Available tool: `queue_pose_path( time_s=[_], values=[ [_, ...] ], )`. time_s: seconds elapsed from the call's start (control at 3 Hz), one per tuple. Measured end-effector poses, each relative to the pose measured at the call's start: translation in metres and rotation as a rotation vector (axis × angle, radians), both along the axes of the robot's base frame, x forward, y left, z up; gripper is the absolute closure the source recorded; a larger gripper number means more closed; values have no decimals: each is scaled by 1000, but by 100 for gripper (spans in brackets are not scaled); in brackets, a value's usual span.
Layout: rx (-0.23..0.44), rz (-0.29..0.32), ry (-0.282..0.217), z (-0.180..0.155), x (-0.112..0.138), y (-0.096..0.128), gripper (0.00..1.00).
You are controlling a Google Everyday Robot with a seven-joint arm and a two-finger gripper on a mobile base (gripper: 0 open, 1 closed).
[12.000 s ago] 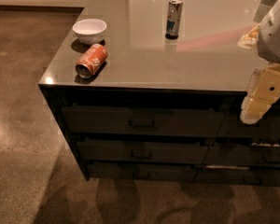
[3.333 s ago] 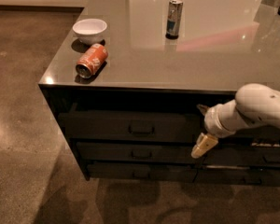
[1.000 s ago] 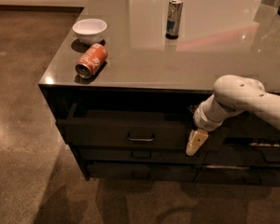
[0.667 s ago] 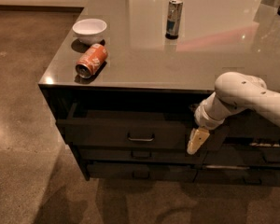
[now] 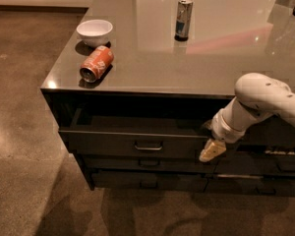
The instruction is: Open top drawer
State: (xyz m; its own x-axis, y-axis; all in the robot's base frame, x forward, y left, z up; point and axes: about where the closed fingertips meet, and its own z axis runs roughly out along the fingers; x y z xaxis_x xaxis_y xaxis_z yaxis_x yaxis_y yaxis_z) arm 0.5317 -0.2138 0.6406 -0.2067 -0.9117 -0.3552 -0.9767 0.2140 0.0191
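Note:
The top drawer is a wide dark drawer under the left part of the counter. It stands pulled out a little, with a dark gap above its front and a small bar handle at its centre. My gripper is at the right end of the drawer front, just over its top edge, with the white arm reaching in from the right. Its cream-coloured fingers point down and left.
On the grey counter lie a tipped orange can near the left edge, a white bowl behind it and an upright can further back. Narrower dark drawers sit below. Brown floor lies to the left.
The top drawer has come out step by step, and is now a little further out. The gripper has moved from above the counter down to the drawer's right end.

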Motion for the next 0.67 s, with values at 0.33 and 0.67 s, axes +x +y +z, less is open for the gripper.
queue_pose_path(
  time_s=[0.33,0.67],
  values=[
    [28,12,88,-7,-24,1,62],
    [28,13,89,-1,-24,2,53]
  ],
)
